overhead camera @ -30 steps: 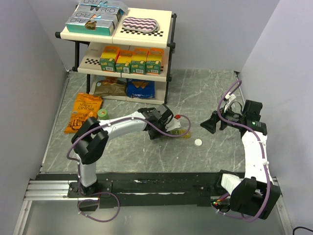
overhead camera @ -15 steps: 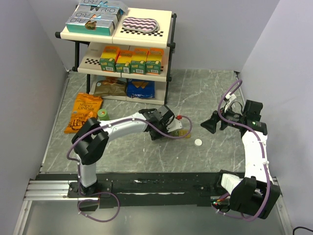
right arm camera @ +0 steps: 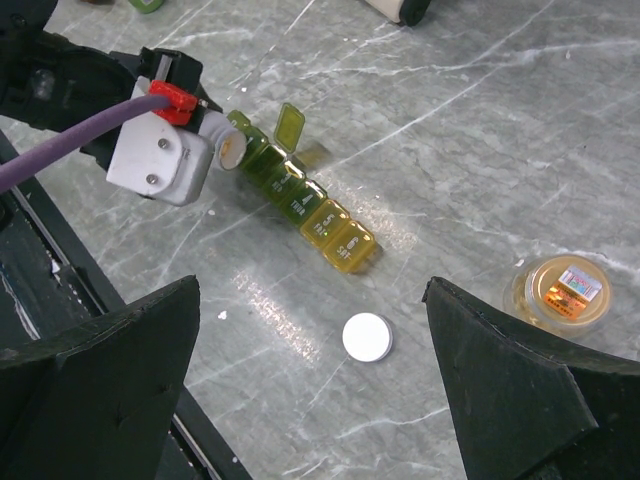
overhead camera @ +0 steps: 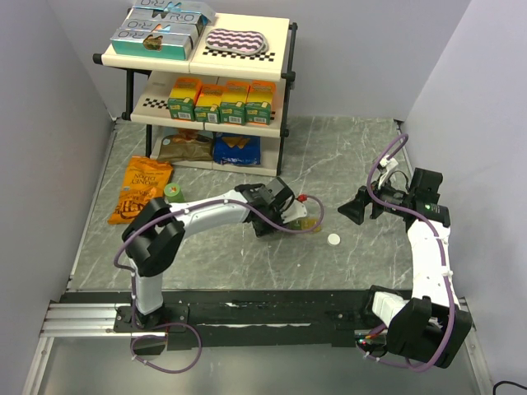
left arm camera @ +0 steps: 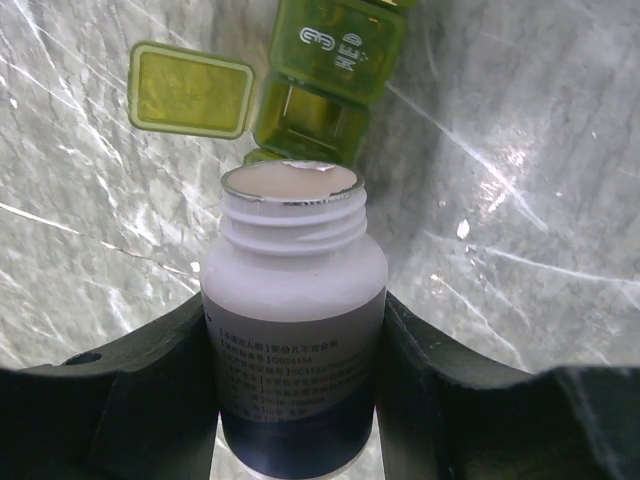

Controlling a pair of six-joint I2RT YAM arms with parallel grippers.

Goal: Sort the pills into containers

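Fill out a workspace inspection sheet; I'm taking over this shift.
Surface: grey marbled table, no spill seen.
Job's things: containers strip, one lid flipped open; uncapped white bottle mouth beside that open compartment; pills not visible.
Clutter: white cap, small round tub.
Grippers: left gripper shut on the bottle; right gripper open, empty.
Cables: purple cable on each arm, the left looping near the strip.
Surroundings: shelf rack holding cartons; snack bags beside it.

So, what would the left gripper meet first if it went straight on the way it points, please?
The left gripper grips a bottle whose mouth leads; it would likely meet the containers first, at the open compartment. The gap is hard to judge.
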